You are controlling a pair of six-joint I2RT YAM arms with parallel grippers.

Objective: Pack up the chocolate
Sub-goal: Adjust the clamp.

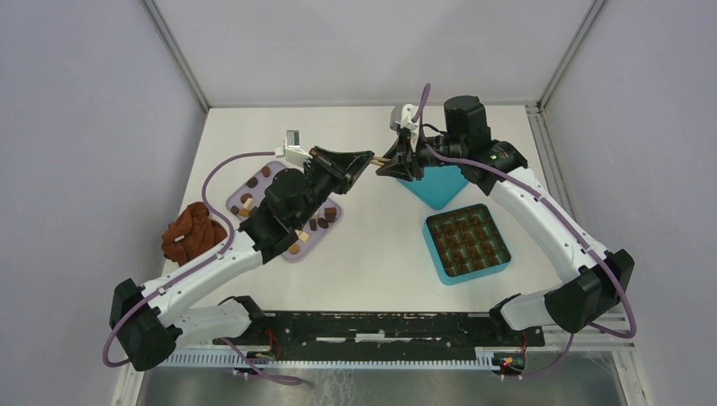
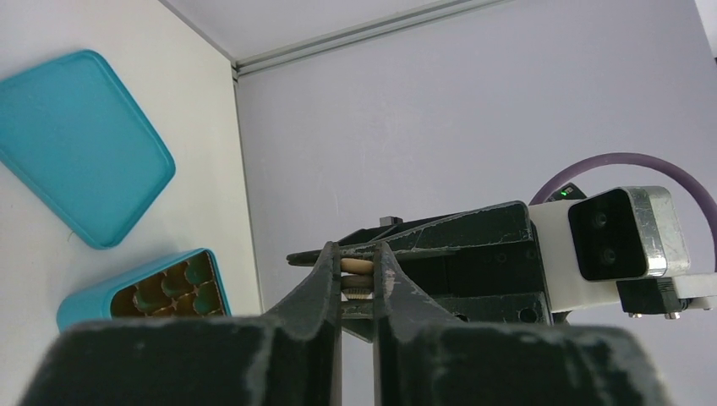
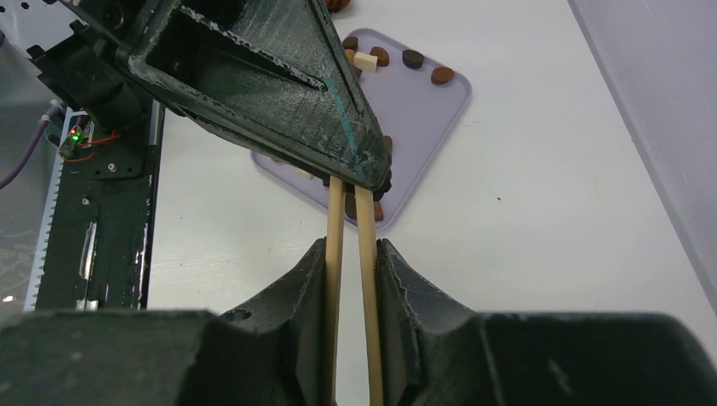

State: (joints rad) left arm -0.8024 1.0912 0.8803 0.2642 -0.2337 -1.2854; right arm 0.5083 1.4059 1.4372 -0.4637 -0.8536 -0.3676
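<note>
Clamping two slim, pale wooden sticks [image 3: 335, 222], the left end effector [image 2: 358, 264] and right end effector [image 3: 351, 251] meet.

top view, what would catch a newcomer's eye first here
First, the two arms meeting in mid-air over the middle of the table: the left gripper and right gripper each pinch an end of the same pair of wooden sticks. Next, the teal box at near right, its grid empty, and the lilac tray at left with loose pieces.
</note>
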